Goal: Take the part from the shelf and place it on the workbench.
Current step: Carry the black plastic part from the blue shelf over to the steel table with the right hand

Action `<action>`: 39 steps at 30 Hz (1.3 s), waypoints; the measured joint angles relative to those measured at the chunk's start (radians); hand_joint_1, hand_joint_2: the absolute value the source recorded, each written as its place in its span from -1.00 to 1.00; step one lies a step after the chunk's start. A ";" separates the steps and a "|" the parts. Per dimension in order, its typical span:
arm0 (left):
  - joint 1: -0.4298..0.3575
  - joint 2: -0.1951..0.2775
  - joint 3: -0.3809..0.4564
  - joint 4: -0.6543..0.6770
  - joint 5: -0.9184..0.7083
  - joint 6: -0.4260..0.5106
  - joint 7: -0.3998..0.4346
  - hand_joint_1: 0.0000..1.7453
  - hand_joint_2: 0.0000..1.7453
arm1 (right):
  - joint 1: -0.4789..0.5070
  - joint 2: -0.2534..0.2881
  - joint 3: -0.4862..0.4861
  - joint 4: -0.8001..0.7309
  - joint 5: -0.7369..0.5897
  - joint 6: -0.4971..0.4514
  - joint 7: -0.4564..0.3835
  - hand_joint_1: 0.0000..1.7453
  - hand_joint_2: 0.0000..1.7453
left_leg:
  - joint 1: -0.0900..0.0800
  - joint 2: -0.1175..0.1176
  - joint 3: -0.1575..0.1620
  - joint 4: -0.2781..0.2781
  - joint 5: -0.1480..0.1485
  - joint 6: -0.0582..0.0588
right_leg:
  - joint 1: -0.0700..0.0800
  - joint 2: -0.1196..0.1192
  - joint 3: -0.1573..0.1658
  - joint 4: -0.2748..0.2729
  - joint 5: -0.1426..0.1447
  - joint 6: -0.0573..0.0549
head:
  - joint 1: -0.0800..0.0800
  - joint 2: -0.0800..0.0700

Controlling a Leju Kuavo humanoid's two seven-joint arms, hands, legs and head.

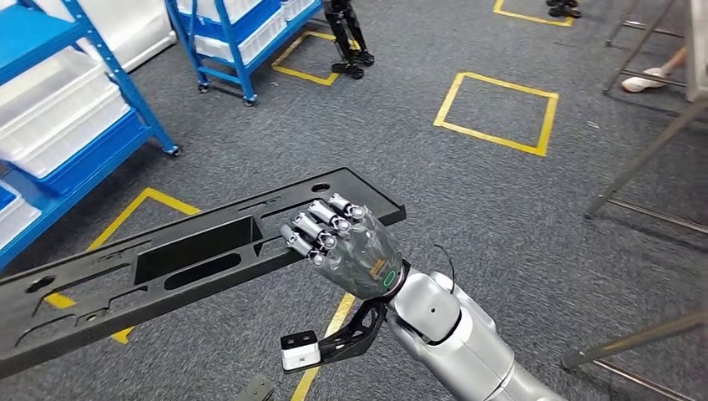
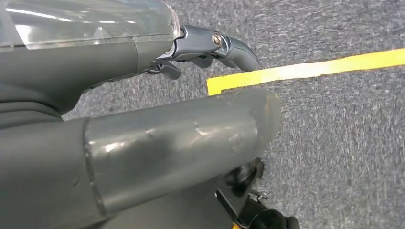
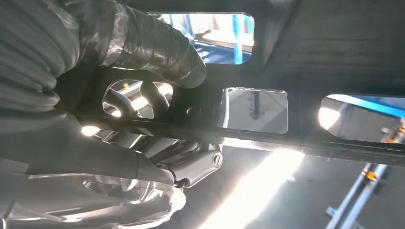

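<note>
Gripping long black part (image 1: 192, 251) near its right end, right hand (image 1: 342, 242) fingers curled over edge; left hand (image 2: 143, 119) state unclear

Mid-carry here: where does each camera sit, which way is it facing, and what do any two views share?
Head view: high on the body, looking down at grey carpet; right hand grips the black part.
Left wrist view: behind the left hand, facing carpet and yellow tape.
Right wrist view: beneath the part, looking up through its cutouts.
Shared: head and right wrist views show the part and right hand.
</note>
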 joint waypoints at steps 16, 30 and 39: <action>-0.011 0.025 -0.010 0.000 0.012 -0.001 -0.011 -1.00 -1.00 | 0.002 0.015 -0.021 -0.002 -0.005 0.000 -0.008 1.00 1.00 | 0.009 0.069 0.108 -0.234 0.079 0.025 | -0.027 -0.092 -0.051 0.106 -0.033 0.070 | 0.002 0.000; 0.011 0.043 -0.008 0.000 0.059 -0.007 -0.038 -1.00 -1.00 | -0.018 0.062 -0.007 0.043 0.006 0.000 0.003 1.00 1.00 | 0.014 0.007 -0.008 0.034 -0.033 -0.015 | -0.013 -0.005 -0.004 0.000 -0.001 0.012 | 0.001 0.000; 0.022 0.050 0.000 0.000 0.068 -0.013 -0.044 -1.00 -1.00 | -0.046 0.082 0.008 0.087 0.027 0.000 0.037 1.00 1.00 | 0.015 -0.031 0.094 -0.219 0.078 0.024 | -0.014 0.019 -0.031 0.020 -0.006 0.053 | 0.004 0.000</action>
